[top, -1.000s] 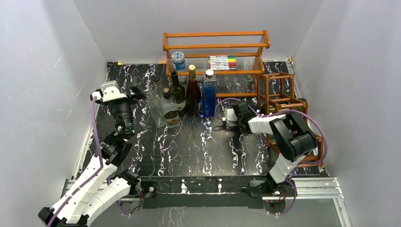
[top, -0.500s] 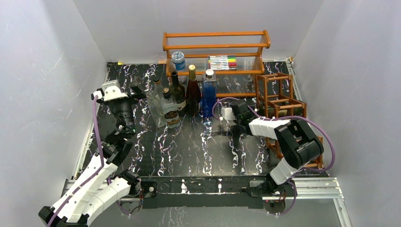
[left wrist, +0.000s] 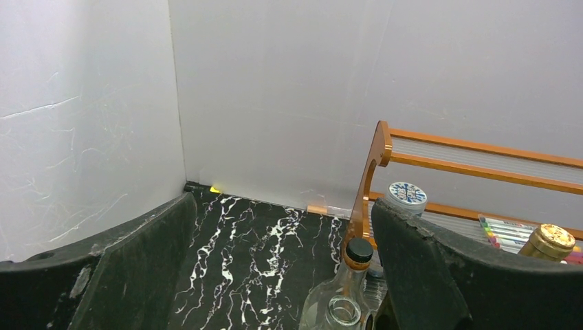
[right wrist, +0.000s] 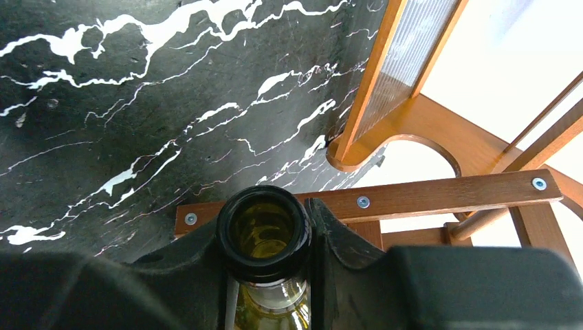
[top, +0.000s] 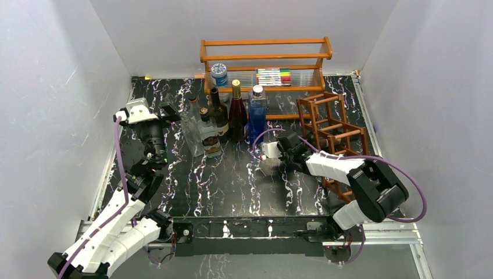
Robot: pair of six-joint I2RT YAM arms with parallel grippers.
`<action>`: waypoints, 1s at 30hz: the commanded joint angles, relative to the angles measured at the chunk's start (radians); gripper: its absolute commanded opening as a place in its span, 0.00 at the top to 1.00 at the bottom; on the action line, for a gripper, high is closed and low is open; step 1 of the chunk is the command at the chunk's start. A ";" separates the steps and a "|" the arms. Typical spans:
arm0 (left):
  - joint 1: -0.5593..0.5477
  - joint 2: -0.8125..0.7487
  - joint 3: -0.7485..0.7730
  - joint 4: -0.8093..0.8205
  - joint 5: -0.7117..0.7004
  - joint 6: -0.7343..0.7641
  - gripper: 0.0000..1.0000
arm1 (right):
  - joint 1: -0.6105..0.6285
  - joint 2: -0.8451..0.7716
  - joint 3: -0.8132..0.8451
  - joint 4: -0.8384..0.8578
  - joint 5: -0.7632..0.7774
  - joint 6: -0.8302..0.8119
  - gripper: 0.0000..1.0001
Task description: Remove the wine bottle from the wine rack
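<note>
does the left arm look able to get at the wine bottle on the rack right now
Probably not. The left gripper sits open at the far left, and the standing bottles and the right gripper, shut on the wine bottle at the wine rack, lie between.

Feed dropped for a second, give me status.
Left gripper open, idle. Right gripper shut on bottle neck. Bottle not yet out of rack. Standing bottles close by.

This looks like a robot lab. Plain white walls [top: 64, 87] box in a black marbled desk [top: 232, 180]. The left arm [top: 110, 232] and right arm [top: 337, 165] are bolted to a metal rail [top: 389, 232] (purple cables [top: 118, 152] hang off them).
</note>
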 commanded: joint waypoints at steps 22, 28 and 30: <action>-0.005 0.000 0.010 0.020 0.017 -0.014 0.02 | 0.129 0.016 -0.036 -0.154 -0.229 0.188 1.00; -0.005 0.004 0.012 0.010 0.027 -0.020 0.02 | 0.128 -0.028 0.037 -0.215 -0.218 0.331 0.48; -0.005 0.003 0.017 0.005 0.030 -0.024 0.02 | 0.131 -0.072 0.051 -0.232 -0.209 0.372 0.34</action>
